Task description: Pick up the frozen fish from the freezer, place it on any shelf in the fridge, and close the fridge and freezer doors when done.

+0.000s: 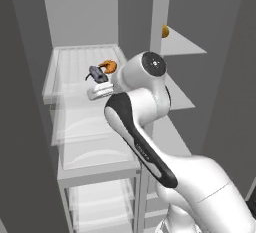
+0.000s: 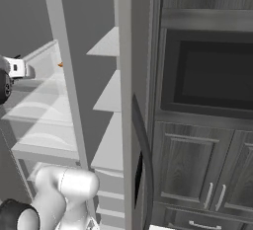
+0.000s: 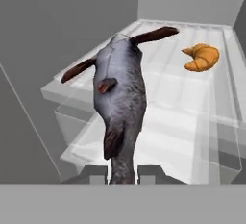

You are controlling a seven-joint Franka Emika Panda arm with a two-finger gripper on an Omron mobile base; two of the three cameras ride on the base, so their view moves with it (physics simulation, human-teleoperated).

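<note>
Fingers (image 3: 123, 174) pinch the fish (image 3: 120, 107) by its tail end over the ribbed fridge shelf (image 3: 168, 122); lower flat, left of croissant (image 3: 202, 57), clear of the near rim, then release.

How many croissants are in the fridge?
1. The croissant lies on the top clear shelf, just past the frozen fish held in the gripper. Lower shelves are partly hidden by the arm.

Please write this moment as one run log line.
gripper: shut on frozen fish | position: over fridge shelf | croissant: on shelf | doors: open
</note>
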